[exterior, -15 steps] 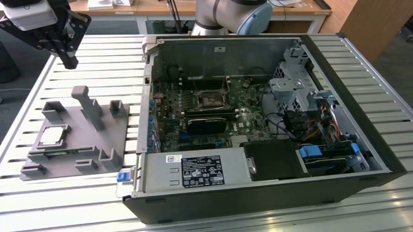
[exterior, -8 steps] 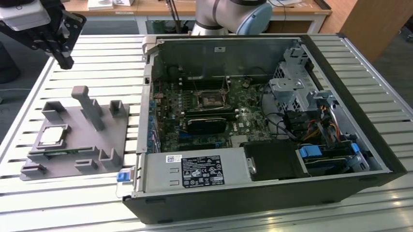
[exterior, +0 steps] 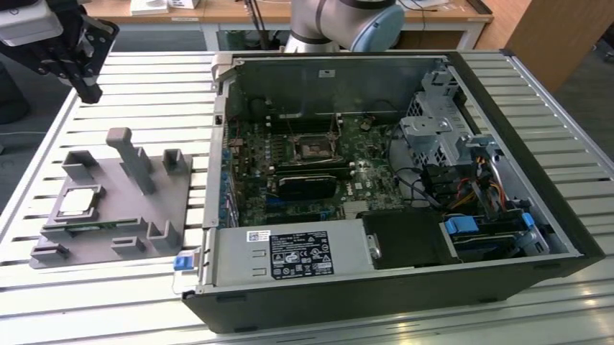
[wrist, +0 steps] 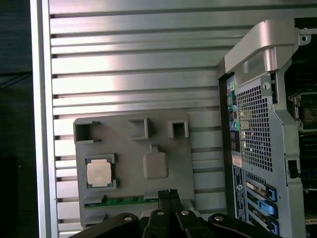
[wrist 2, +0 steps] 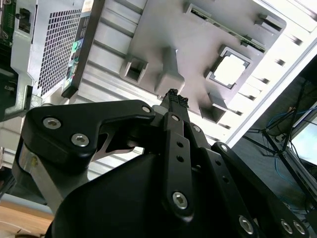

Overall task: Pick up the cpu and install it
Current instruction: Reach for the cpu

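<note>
Gripper [wrist: 168, 193] clenched, empty, hanging above the grey holder tray [exterior: 115, 198] on the counter [exterior: 154, 93]; cpu [exterior: 79, 202] seated in tray.

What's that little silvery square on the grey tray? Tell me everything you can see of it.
The cpu is a thin, flat square with a pale, metallic-looking top and lighter rim. It lies flat in a framed recess of the grey holder, next to the green memory stick, outside the computer case. Nothing touches its top; the gripper hangs apart from it.
</note>
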You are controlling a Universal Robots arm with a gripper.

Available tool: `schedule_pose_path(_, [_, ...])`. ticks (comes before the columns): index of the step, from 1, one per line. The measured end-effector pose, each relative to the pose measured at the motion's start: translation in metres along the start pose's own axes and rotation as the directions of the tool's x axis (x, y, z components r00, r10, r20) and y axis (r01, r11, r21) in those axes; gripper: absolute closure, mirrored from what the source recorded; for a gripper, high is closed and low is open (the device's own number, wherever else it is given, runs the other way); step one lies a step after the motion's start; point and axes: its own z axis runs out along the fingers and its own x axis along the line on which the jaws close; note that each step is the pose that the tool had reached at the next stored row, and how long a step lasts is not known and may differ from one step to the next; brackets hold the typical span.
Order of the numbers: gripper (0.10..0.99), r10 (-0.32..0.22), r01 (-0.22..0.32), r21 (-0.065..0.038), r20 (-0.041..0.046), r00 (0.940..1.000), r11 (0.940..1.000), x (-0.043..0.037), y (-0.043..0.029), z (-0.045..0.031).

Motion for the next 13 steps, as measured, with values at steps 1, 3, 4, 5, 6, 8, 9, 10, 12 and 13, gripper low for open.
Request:
schedule_pose_path(1, [0.98, 0.0, 0.0, 0.0, 0.0, 1.0, 1.0, 0.001, -0.0001, 0.0])
schedule_pose_path(3, [0.98, 0.0, 0.0, 0.0, -0.0001, 1.0, 1.0, 0.003, -0.0002, -0.0001])
schedule_pose_path(4, [0.98, 0.0, 0.0, 0.0, -0.0001, 1.0, 1.0, 0.0041, -0.0003, -0.0001])
schedule_pose_path(5, [0.98, 0.0, 0.0, 0.0, -0.0001, 1.0, 1.0, 0.0052, -0.0004, -0.0001])
schedule_pose_path(6, [0.98, 0.0, 0.0, 0.0, -0.0001, 1.0, 1.0, 0.0065, -0.0005, -0.0001])
schedule_pose_path(8, [0.98, 0.0, 0.0, 0.0, -0.0001, 1.0, 1.0, 0.0088, -0.0007, -0.0002])
schedule_pose_path(9, [0.98, 0.0, 0.0, 0.0, -0.0001, 1.0, 1.0, 0.01, -0.0008, -0.0002])
schedule_pose_path(10, [0.98, 0.0, 0.0, 0.0, -0.0001, 1.0, 1.0, 0.0113, -0.0009, -0.0002])
schedule_pose_path(12, [0.98, 0.0, 0.0, 0.0, -0.0001, 1.0, 1.0, 0.0139, -0.0011, -0.0002])
schedule_pose_path(13, [0.98, 0.0, 0.0, 0.0, -0.0001, 1.0, 1.0, 0.0151, -0.0012, -0.0002])
